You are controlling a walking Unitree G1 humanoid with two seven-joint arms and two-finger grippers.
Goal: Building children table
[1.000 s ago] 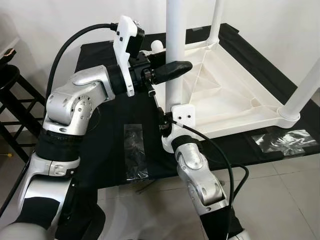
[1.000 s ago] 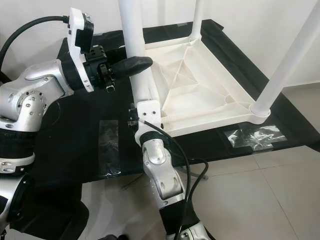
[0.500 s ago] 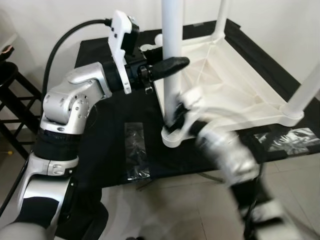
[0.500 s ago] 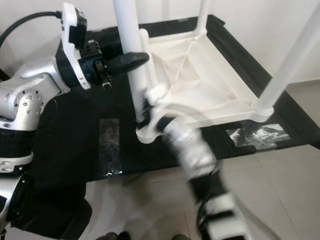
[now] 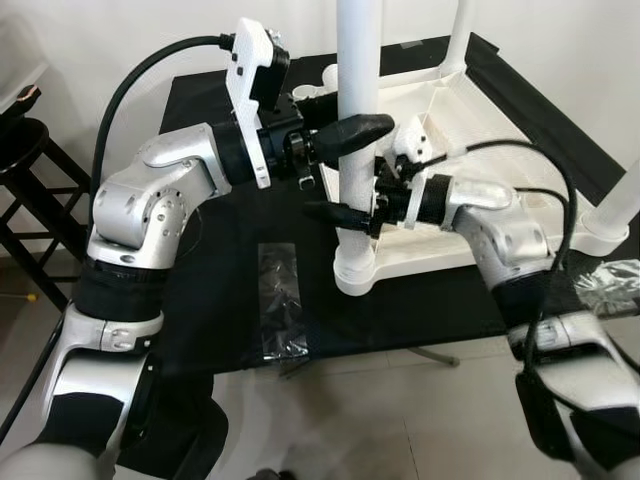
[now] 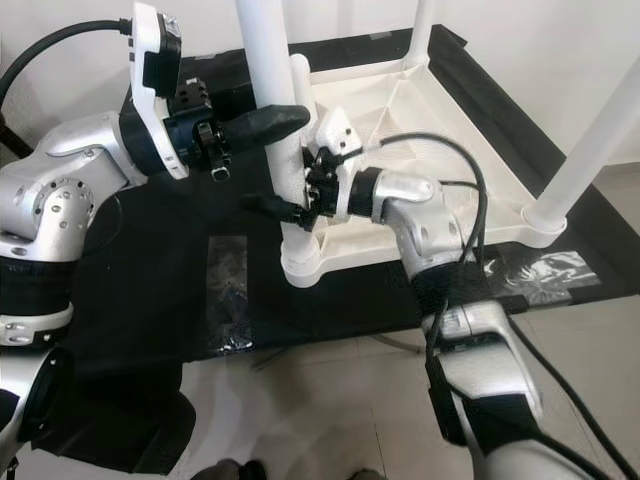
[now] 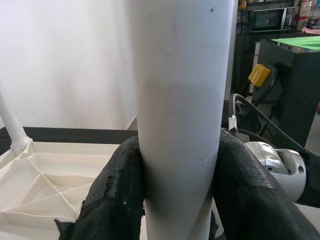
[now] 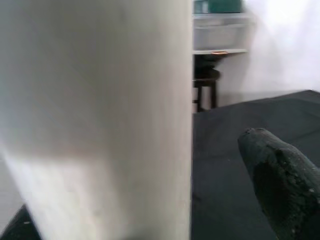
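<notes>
White plastic children's table (image 5: 470, 150) lying upside down on a black cloth-covered bench (image 5: 230, 240), ribbed underside up, round smooth legs standing straight up — long axes vertical. Near left leg (image 5: 358, 120), a plain matte tube, seated in its corner socket at the near edge. Left gripper (image 5: 350, 130) reaching in from the left, rough black fingers (image 7: 120, 185) closed tight on that leg, one on each side. Right gripper (image 5: 345, 212) reaching in from the right, lower on the same leg, just above the socket — fingers spread apart around the tube, one fingertip (image 8: 275, 175) standing clear of it. Crinkled clear plastic wrapper (image 5: 282, 315) flat on the cloth to the left of the socket; another (image 5: 610, 280) at the far right.
</notes>
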